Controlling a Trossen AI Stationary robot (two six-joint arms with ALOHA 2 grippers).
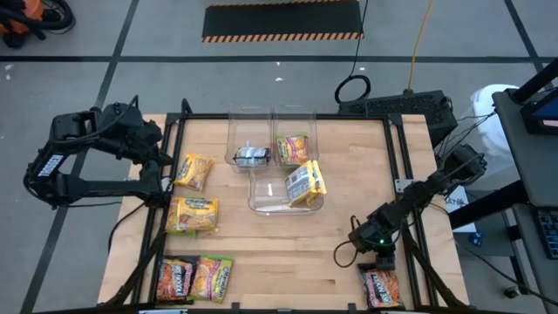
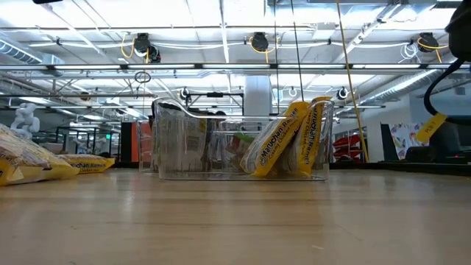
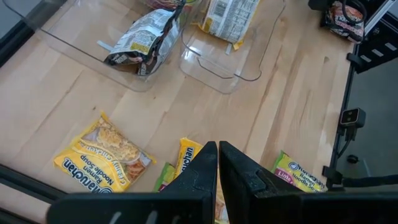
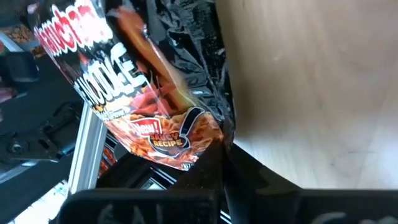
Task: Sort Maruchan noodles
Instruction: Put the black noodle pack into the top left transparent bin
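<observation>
At table's corner, black packet (image 4: 149, 93) pinched.

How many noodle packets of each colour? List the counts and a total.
Yellow packets: 4
Lime-green packets: 3
Dark packets: 3, counting the silvery-backed one in a bin
Total: 10

Your lighting is even and bright, from ceiling strip lights (image 2: 221, 18) in the low view. Shadows on the table (image 1: 288, 253) are soft and faint. Glare streaks the clear bins (image 2: 221, 147). Your right wrist view shows the black noodle packet (image 4: 155, 93) close up, its print readable.
</observation>
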